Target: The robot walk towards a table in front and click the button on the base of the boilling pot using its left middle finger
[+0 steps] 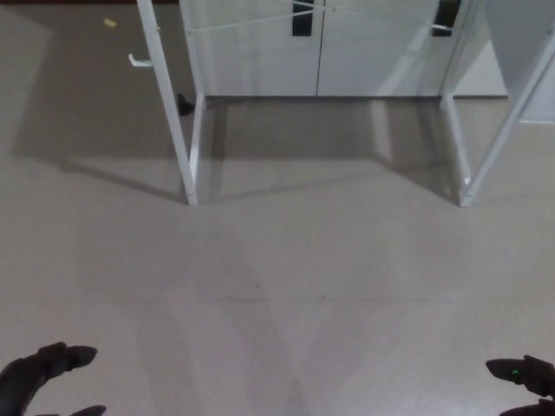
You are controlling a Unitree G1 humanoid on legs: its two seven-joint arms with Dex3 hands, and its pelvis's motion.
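The head view looks down on a bare, pale grey floor [286, 286] that fills most of the scene. At the far end stand the white legs of a table frame: a left leg [169, 104] slanting down to the floor, and right legs [503, 121] meeting the floor at the far right. Only these legs and a thin white cross brace [251, 22] between them show; the surface they carry lies beyond the top edge, out of sight. The boiling pot and its button are not visible anywhere, so where they sit cannot be told.

Behind the legs runs a row of white cabinet doors [321, 52] with dark handles [301, 17] near the top edge. A soft shadow spreads across the floor under the frame and out to the left. A small white hook [139, 61] juts from the left leg, a dark object [184, 105] sits on the floor just beside that leg's far side, and a tiny yellow scrap [110, 22] lies on the floor at the far left.

At the near left corner the left hand [39, 377] pokes in, black, its fingers spread apart and holding nothing. At the near right corner the right hand [525, 381] shows only fingertips, one with a small green light, also apart and empty. Both hands hang over the floor, well apart from the table legs.
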